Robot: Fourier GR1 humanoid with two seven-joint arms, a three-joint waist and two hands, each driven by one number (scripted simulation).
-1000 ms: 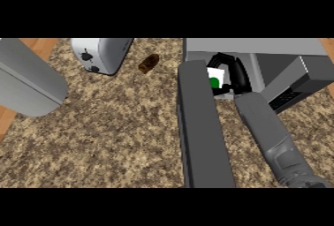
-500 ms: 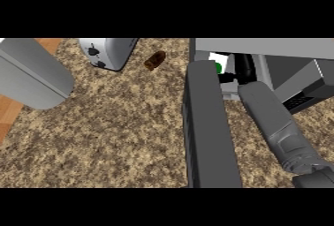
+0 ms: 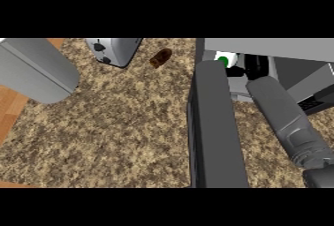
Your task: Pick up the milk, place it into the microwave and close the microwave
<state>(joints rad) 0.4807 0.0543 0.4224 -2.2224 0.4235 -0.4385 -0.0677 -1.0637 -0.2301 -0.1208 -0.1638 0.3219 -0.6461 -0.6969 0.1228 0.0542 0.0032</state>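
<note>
- While the right hand (image 3: 256, 66) reaches inside the microwave (image 3: 287, 48), its black fingers are beside the milk (image 3: 226, 60).
- Microwave door (image 3: 215, 128) stands open.

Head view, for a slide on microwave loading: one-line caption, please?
Right hand reaches into the open microwave beside the milk, past the door; toaster at the counter's back.

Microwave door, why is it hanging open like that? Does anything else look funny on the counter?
The microwave door stands wide open because the right hand is inside the microwave beside the milk. Nothing looks spilled or broken. The toaster and a small brown object sit undisturbed on the counter.
</note>
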